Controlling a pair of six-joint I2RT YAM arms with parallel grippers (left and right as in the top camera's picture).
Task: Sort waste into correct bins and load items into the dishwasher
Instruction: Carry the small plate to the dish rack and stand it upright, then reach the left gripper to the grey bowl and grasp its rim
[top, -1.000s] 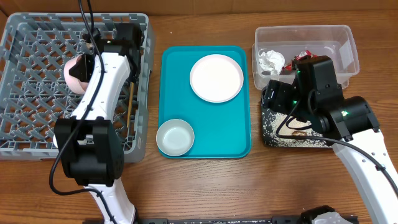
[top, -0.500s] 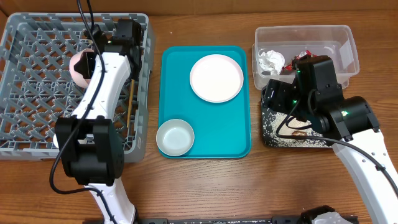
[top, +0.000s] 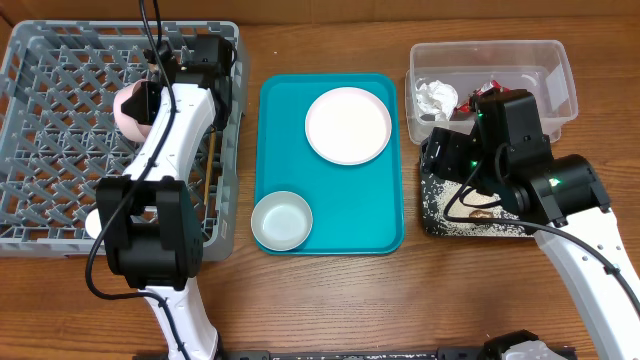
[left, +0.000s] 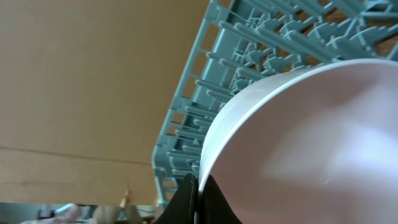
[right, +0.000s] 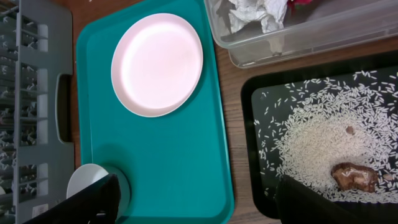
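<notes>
My left gripper (left: 198, 186) is shut on the rim of the smaller pink dish (left: 311, 143) and holds it on edge over the grey dish rack (left: 186, 118). From overhead the dish (top: 128, 108) sits over the rack's (top: 60, 150) far right part. The chopsticks (top: 209, 165) lie in the rack. The round white plate (top: 348, 124) and the pale grey bowl (top: 281, 220) sit on the teal tray (top: 330, 170). My right gripper (right: 199, 205) is open and empty above the gap between the teal tray and the black tray (right: 249, 124), which holds rice (right: 317, 143).
The clear tub (top: 560, 60) at the back right holds the white napkin (top: 433, 97) and the red wrapper (top: 490, 88). A dark food bit (right: 353, 176) lies in the rice. A small white object (top: 93, 222) shows in the rack beside my left arm.
My left gripper has carried the dish a little toward the rack's far right side. The right arm has not moved.
</notes>
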